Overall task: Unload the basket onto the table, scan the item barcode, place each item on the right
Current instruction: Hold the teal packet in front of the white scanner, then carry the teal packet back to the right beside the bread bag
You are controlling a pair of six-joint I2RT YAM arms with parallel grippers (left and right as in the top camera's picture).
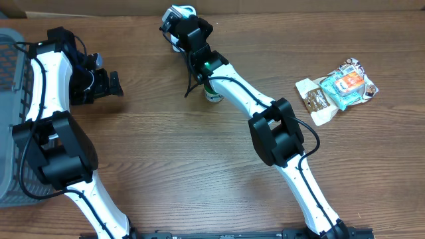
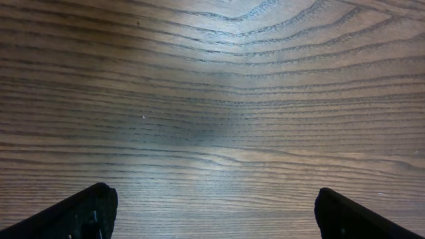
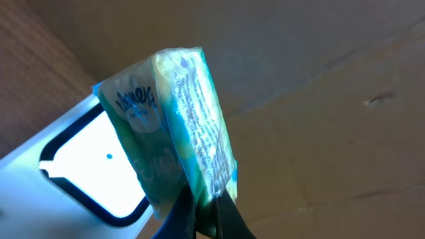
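Tissue pack (image 3: 189, 126) pinched by one edge in shut right jaws, raised near far edge of worktop (image 1: 166, 153), just beside lit scanner window (image 3: 89, 176). Left jaws spread wide, holding nothing, low over wood. Snack packets (image 1: 339, 89) overlapping at right.

Overhead: basket (image 1: 8, 79) cut off at left edge; green-white tub (image 1: 214, 96) half hidden under right arm (image 1: 246, 93). R wrist cam: packet (image 3: 179, 126) print too blurry for me to read, scanner (image 3: 86, 166) clipped at left, right gripper (image 3: 211, 216) runs off bottom.
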